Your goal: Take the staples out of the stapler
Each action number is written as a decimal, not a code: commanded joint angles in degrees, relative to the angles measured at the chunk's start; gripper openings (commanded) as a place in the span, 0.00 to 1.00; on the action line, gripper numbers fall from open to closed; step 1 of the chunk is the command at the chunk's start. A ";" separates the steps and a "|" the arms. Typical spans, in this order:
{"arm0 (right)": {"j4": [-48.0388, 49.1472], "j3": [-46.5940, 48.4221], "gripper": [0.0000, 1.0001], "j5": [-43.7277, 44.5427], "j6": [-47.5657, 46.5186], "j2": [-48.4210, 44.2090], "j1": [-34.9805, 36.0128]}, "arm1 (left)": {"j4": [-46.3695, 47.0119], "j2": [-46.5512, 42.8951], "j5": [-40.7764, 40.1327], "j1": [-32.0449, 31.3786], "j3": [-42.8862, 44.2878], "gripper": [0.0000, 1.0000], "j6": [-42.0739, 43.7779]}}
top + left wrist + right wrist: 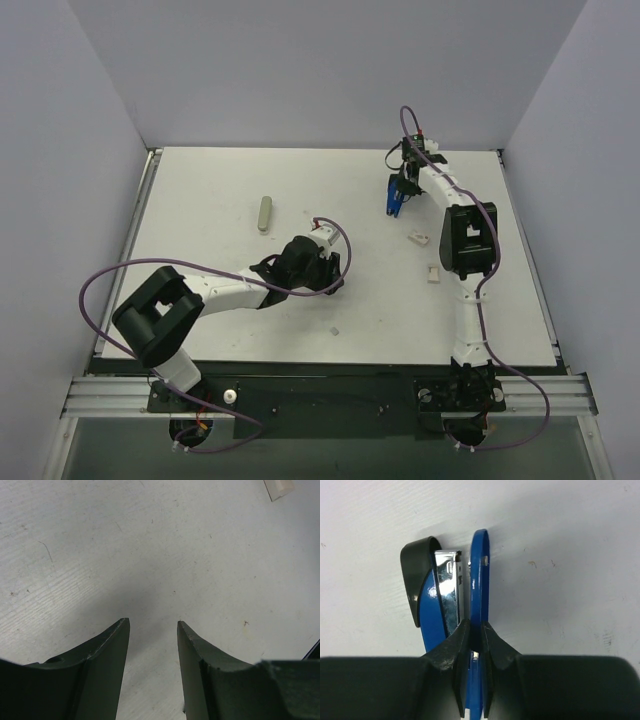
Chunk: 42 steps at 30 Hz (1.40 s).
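The stapler (451, 596) is in the right gripper (474, 630), over the far right part of the table (220, 300). The gripper is closed on the thin blue base, which runs straight out ahead of the fingertips. The black-tipped blue top and the chrome staple channel (449, 587) are swung away from the base, to the left of the fingers in the wrist view. So the stapler looks opened up, and I judge the step in hand to be gripping and presenting it for emptying.

The left gripper (152, 625) stands open near the middle of the table, with only bare table between its fingers, well apart from the stapler. The next move probably calls for bringing it across to the stapler, or for tipping the channel downward so the load slides out. The hold on the narrow base would have to stay firm meanwhile.

A grey oblong thing (264, 214) lies beyond the left gripper and to its left. Two small white pieces (419, 238) (433, 273) lie on the near side of the right gripper.

The only container here is the chrome channel. Whether staples sit in it cannot be told, because its face only reflects light, and no staples can be made out anywhere on the table.
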 commanded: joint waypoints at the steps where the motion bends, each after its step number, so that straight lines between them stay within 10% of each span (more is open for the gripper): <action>1: -3.19 2.14 0.05 -0.30 0.46 1.33 -0.45 | 2.14 0.37 0.58 -0.27 2.61 0.53 -0.21; 42: 15.88 -48.48 0.00 -4.87 0.81 -50.42 10.19 | 11.98 -12.19 4.00 1.40 -5.48 0.52 -8.20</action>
